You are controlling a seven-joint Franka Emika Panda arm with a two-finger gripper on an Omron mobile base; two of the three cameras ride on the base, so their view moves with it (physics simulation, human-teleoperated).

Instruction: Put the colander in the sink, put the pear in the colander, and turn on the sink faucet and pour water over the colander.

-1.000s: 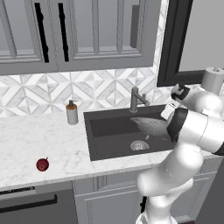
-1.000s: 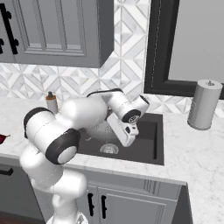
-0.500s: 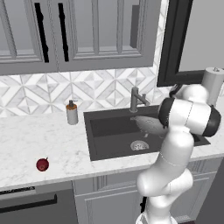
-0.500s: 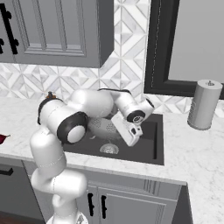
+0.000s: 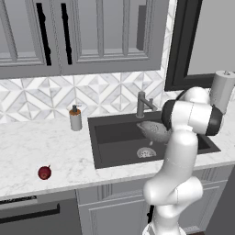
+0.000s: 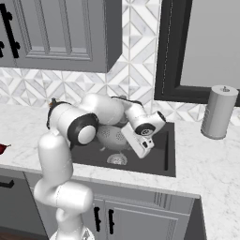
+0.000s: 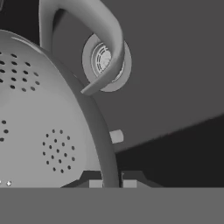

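Claw clamped on one colander's rim above one sink; one pear on counter.

Room around me: grey shaker upper cabinets with black bar handles. Backsplash is white/grey geometric tile. White marble counter runs full width. Dark-framed window above the right end, pane plain grey. Grey base cabinets below, dark handles on the doors. Dark appliance front under the counter, left side. Light flat, even.
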